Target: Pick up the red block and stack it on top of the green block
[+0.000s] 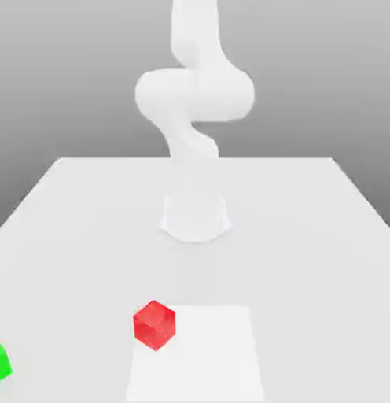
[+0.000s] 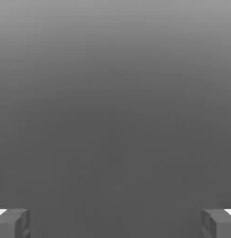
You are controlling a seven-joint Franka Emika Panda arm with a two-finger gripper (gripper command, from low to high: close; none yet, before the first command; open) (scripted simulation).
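Hand view: the grey two-finger gripper (image 2: 115,224) stands spread wide; exterior view: a red cube-shaped block (image 1: 154,325) sits on the white bench (image 1: 316,275).

In the exterior view, a pale, near-white tabletop (image 1: 308,236) is seen, its far edge running straight across and its sides spreading toward the camera. A brighter white rectangular patch (image 1: 202,370) is set on its near part. Behind it, a plain grey backdrop (image 1: 308,71) is shaded from lighter above to darker near the table's level. In the hand view, a similar smooth grey gradient is shown, lightest along one edge.
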